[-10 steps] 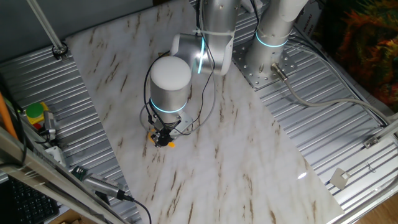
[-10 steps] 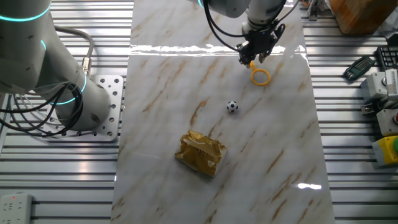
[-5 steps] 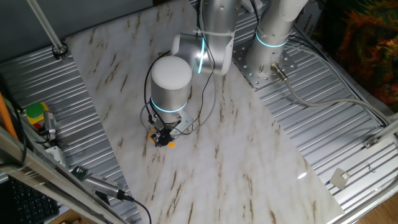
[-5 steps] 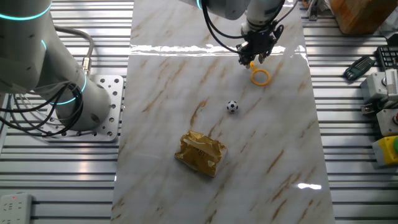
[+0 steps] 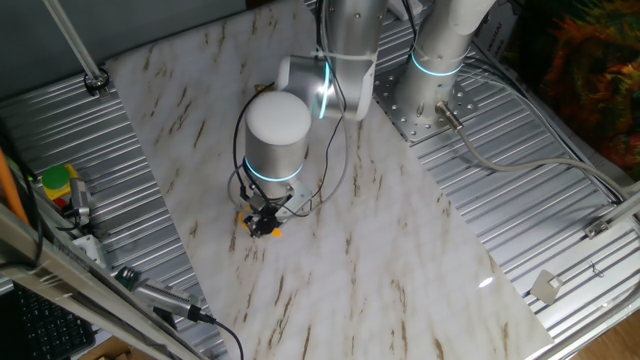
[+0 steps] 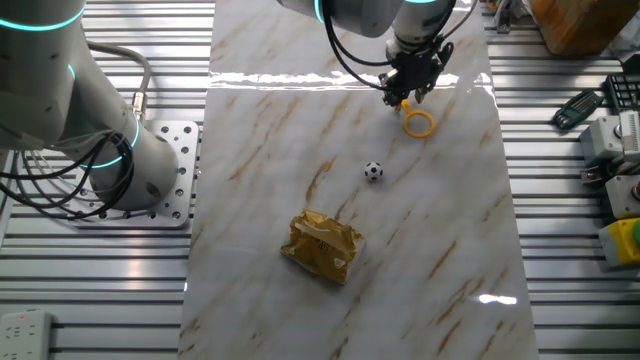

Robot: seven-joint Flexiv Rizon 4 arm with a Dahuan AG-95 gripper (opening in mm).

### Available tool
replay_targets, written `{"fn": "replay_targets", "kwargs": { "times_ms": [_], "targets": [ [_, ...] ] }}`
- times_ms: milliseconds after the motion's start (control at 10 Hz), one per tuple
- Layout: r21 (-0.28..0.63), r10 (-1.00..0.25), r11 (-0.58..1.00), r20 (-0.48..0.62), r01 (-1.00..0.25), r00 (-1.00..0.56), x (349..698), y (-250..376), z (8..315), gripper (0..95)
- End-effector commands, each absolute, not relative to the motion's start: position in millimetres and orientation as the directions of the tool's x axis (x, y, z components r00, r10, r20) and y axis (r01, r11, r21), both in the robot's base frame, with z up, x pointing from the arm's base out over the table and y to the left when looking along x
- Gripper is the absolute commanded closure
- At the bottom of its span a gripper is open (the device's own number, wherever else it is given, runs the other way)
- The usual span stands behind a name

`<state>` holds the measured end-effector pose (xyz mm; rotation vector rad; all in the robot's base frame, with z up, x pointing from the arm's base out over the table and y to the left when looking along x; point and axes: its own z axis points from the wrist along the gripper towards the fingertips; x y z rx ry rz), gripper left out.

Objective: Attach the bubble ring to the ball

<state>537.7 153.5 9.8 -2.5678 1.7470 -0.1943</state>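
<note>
Other fixed view: jaws open around bubble ring [image 6: 420,122] handle.

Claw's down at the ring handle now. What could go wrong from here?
The claw sits on just the short handle of the ring, so the hoop may twist or slip when lifted. The ball lies loose on smooth marble and could roll off if the hoop nudges it. The foil packet lies just past the ball, where a rolling ball could catch on it.
</note>
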Motion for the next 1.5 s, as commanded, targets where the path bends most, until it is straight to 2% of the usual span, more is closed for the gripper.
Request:
{"fn": "replay_targets", "kwargs": {
  "times_ms": [100,500,600,1300,1400,1500],
  "targets": [
    [-0.097,-0.929,-0.367,0.084,-0.925,0.36,537.4,154.0,9.5,57.0],
    [-0.105,-0.932,-0.36,0.083,-0.927,0.353,537.2,154.1,7.4,57.0],
    [-0.107,-0.933,-0.357,0.082,-0.928,0.35,537.2,154.1,7.2,76.0],
    [-0.064,-0.938,-0.34,0.088,-0.938,0.334,537.0,154.2,5.7,76.0],
    [-0.076,-0.947,-0.316,0.08,-0.946,0.31,537.0,154.2,5.7,95.0],
    [-0.059,-0.955,-0.294,0.068,-0.954,0.29,537.0,154.2,5.7,95.0]
  ]
}}
